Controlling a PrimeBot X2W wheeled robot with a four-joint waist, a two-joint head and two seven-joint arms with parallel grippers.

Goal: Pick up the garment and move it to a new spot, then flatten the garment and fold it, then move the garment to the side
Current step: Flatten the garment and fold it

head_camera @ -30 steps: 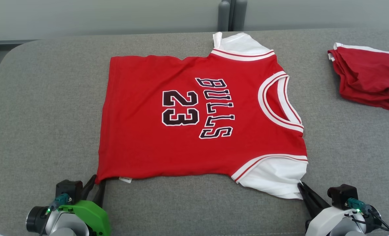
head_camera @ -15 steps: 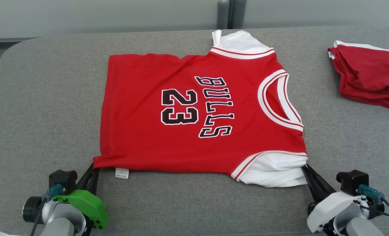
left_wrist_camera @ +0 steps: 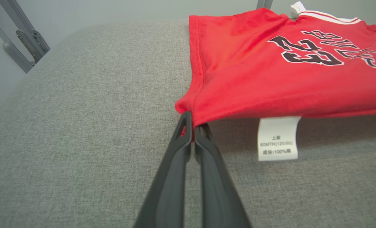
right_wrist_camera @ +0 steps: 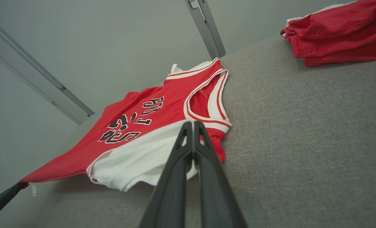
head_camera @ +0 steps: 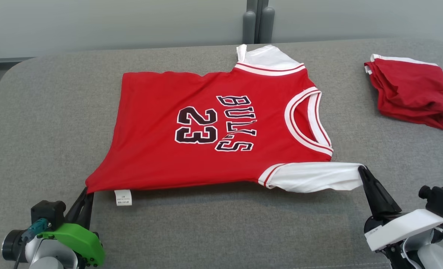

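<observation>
The garment point(head_camera: 206, 130) is a red jersey with white sleeves, "BULLS" and "23" on it, spread on the grey padded table point(head_camera: 49, 112). My left gripper point(head_camera: 87, 191) is shut on its near hem corner, by the white care label point(head_camera: 123, 197); the left wrist view shows the pinch point(left_wrist_camera: 191, 118) on the garment point(left_wrist_camera: 270, 72). My right gripper point(head_camera: 361, 170) is shut on the tip of the near white sleeve point(head_camera: 315, 177), seen along its fingers point(right_wrist_camera: 192, 125). The garment's near edge is raised off the table; its far half lies flat.
A second red garment point(head_camera: 412, 93) lies folded at the table's far right, also in the right wrist view point(right_wrist_camera: 340, 34). Grey posts point(head_camera: 257, 20) stand against the wall behind the table. Bare grey padding surrounds the jersey on the left and near side.
My left gripper has shut on the hem corner. Both grippers have lifted the garment's near edge off the table and pulled it taut; the camera has shifted a little.
</observation>
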